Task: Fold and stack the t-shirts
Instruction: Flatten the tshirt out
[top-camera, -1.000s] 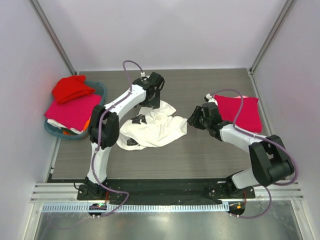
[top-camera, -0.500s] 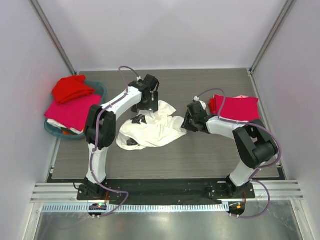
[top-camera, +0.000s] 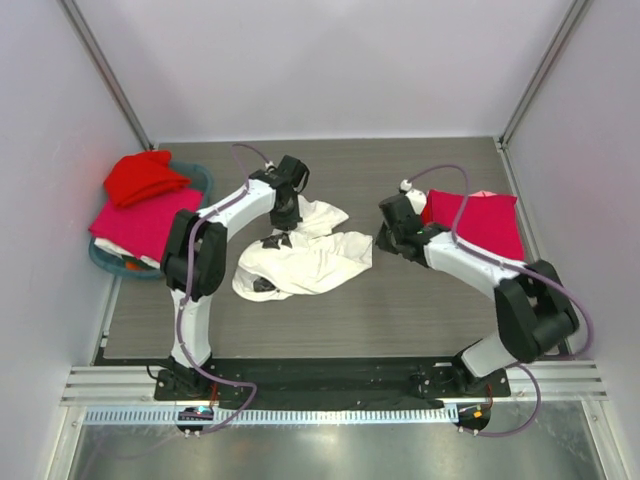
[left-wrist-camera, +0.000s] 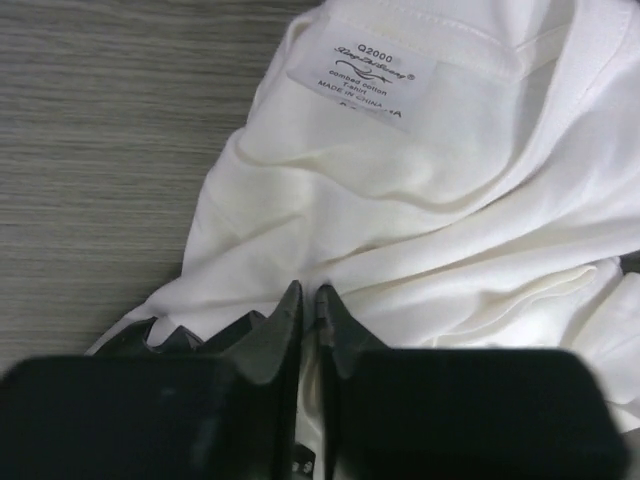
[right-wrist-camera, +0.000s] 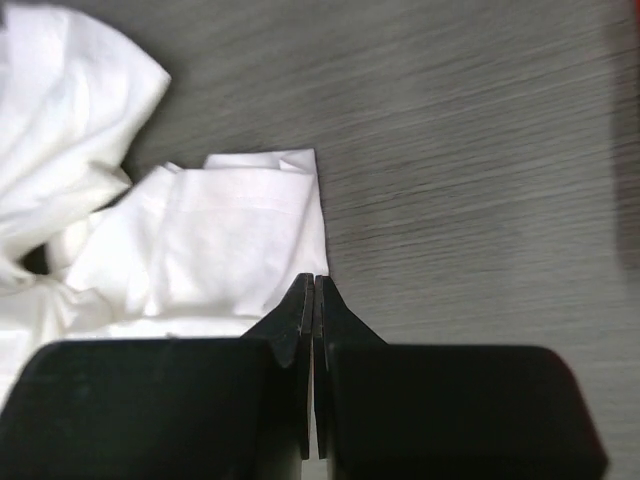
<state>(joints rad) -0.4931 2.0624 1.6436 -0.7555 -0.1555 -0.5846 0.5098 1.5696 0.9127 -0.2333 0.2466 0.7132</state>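
Over the last second the left wrist has slid leftward along the far edge of the white t-shirt (top-camera: 305, 265), and the right arm has pulled slightly back from its right edge. The shirt lies crumpled mid-table between the arms, with its neck label up in the left wrist view.

The left gripper (left-wrist-camera: 309, 303) is clenched, with a sliver of white cloth between its tips, so it seems to be pinching a fold just below the collar. The right gripper (right-wrist-camera: 313, 290) is shut on nothing, just off the shirt's right edge.

The left gripper's thin bite is the main risk. If the left arm lifts, the fold may slip free and the shirt collapse. The left pinch may also catch more than one layer, so the cloth would not open flat. The folded magenta-pink tee (top-camera: 482, 222) sits just beside the right arm, and a wide swing could nudge it.
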